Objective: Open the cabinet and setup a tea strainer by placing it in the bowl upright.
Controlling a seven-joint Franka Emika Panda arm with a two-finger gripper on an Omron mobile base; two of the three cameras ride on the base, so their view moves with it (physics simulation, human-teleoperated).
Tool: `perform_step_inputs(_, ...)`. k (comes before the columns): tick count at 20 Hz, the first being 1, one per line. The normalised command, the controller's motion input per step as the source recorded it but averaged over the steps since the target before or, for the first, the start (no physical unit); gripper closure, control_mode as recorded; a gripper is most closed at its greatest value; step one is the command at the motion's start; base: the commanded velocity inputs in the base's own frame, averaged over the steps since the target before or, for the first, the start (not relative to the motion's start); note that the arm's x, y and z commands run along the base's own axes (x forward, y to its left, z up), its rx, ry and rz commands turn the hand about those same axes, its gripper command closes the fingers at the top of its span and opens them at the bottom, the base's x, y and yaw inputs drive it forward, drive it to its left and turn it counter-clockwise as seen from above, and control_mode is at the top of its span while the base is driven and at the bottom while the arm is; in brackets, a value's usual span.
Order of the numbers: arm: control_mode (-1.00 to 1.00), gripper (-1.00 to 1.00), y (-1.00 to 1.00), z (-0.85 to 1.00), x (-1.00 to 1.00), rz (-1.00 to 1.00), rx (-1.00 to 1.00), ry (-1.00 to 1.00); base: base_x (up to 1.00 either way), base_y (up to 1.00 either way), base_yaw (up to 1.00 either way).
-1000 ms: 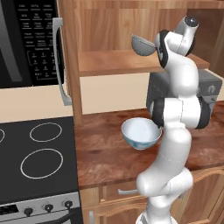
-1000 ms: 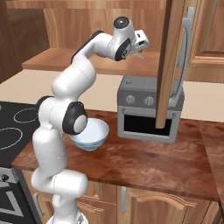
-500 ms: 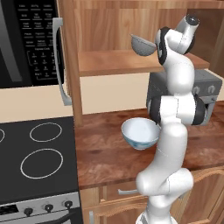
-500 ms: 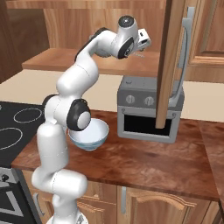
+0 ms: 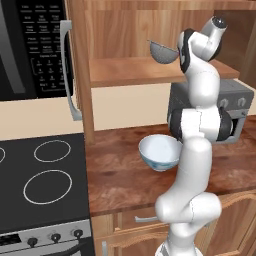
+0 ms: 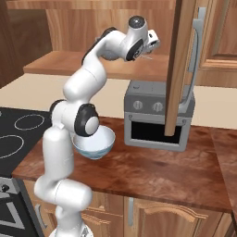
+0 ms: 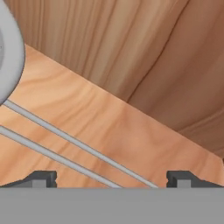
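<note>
**Figure.** Reach for the tea strainer in the opened cabinet, ordered near to far.

- **Change:** over the last second the forearm has shifted only slightly and the strainer has not moved. The grasp is judged to be still pending.
- **Near:** the bowl [image 5: 159,152] is round, glossy white ceramic with a pale bluish inside. It stands empty on the mottled brown counter [image 6: 152,171], close before the arm's base.
- **Middle:** the gripper [image 7: 111,179] is spread wide and holds nothing. Its dark fingertips [image 7: 41,178] straddle the two thin wires of the strainer handle, which run toward 4 o'clock.
- **Far:** the tea strainer [image 5: 164,51] is a grey mesh hemisphere, resting on the smooth wooden shelf [image 5: 125,72] of the cabinet [image 6: 179,69]. It lies at 12 o'clock from the bowl. In the hand view its rim curves in at 10 o'clock.
</note>
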Motion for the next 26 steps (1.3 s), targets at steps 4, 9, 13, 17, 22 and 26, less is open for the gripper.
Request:
perform_step_inputs(4, -1.00, -1.00, 0.02, 0.00, 0.00, 0.19, 0.00, -0.01, 0.00, 0.00, 0.00)
perform_step_inputs(9, -1.00, -1.00, 0.00, 0.00, 0.00, 0.19, 0.00, 0.00, 0.00, 0.00, 0.00)
perform_step_inputs(13, -1.00, -1.00, 0.00, 0.00, 0.00, 0.17, 0.00, 0.00, 0.00, 0.00, 0.00)
perform_step_inputs(17, -1.00, -1.00, 0.00, 0.00, 0.00, 0.20, 0.00, -0.04, 0.00, 0.00, 0.00)
perform_step_inputs(22, -1.00, -1.00, 0.06, 0.00, 0.02, 0.21, -0.01, -0.02, 0.00, 0.00, 0.00)
perform_step_inputs(26, -1.00, -1.00, 0.11, 0.00, 0.18, 0.16, -0.01, -0.01, 0.00, 0.00, 0.00)
